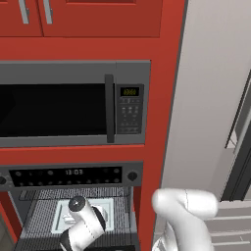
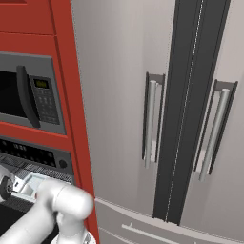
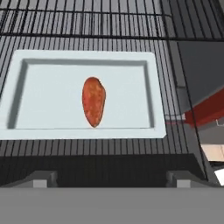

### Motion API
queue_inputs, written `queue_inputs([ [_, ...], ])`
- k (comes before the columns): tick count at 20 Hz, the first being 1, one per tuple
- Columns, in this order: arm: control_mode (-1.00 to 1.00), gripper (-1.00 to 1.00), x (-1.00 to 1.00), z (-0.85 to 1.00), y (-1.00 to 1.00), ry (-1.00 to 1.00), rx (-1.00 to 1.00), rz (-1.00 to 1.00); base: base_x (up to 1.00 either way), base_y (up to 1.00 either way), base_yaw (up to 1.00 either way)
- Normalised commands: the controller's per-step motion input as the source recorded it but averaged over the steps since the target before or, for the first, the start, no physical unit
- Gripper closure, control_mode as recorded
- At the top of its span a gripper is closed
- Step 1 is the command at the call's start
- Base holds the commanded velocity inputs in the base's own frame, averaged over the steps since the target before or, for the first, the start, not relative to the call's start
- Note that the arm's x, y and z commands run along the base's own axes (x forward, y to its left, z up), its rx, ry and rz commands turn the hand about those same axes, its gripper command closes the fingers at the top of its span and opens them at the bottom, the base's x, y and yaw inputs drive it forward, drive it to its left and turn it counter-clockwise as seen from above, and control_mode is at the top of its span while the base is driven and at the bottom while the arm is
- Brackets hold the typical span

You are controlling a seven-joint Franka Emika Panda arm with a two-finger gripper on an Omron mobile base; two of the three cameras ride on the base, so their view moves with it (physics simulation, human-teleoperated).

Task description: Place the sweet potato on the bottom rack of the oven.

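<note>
The sweet potato point(image 3: 93, 101) is lying in the middle of a pale tray point(image 3: 39, 127), with its long side pointing from the front edge of the tray toward the back edge. It is orange-red and much smaller than the tray. The tray is sitting on the bottom rack point(image 3: 175, 96) (the dark wire shelf), and more of the rack is showing behind the tray and off its right edge.

The claw point(image 3: 111, 179) is hanging above the front edge of the tray, and its two dark fingertips point(image 3: 41, 178) are standing far apart, one at each bottom corner of the hand view. Nothing is sitting between them, and they are not touching the sweet potato.

In the left base view, the white arm point(image 1: 83, 225) is reaching into the open oven point(image 1: 73, 176), just under the black strip with the clock and knobs. The tray point(image 1: 61, 213) is peeking out on both sides of the arm. A grey microwave point(image 1: 73, 103) with a keypad is sitting above the oven in the red cabinet point(image 1: 162, 98). To the right, a big grey fridge point(image 2: 143, 71) with two long handles is standing beside the red wall.
</note>
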Motion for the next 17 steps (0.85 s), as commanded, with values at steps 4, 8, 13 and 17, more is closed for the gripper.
queue_inputs([
  [4,-1.0,-1.0,-0.71,0.93,0.0,0.01,0.01,0.0,0.0,0.0,0.0],
  [8,-1.0,-1.0,-0.75,0.86,0.0,0.0,0.04,0.0,0.0,0.0,0.0],
  [13,-1.0,-1.0,-0.81,0.81,-0.07,0.0,0.08,0.0,0.0,0.0,0.0],
  [17,-1.0,-1.0,-0.79,0.68,-0.21,0.0,0.2,0.0,0.0,0.0,0.0],
])
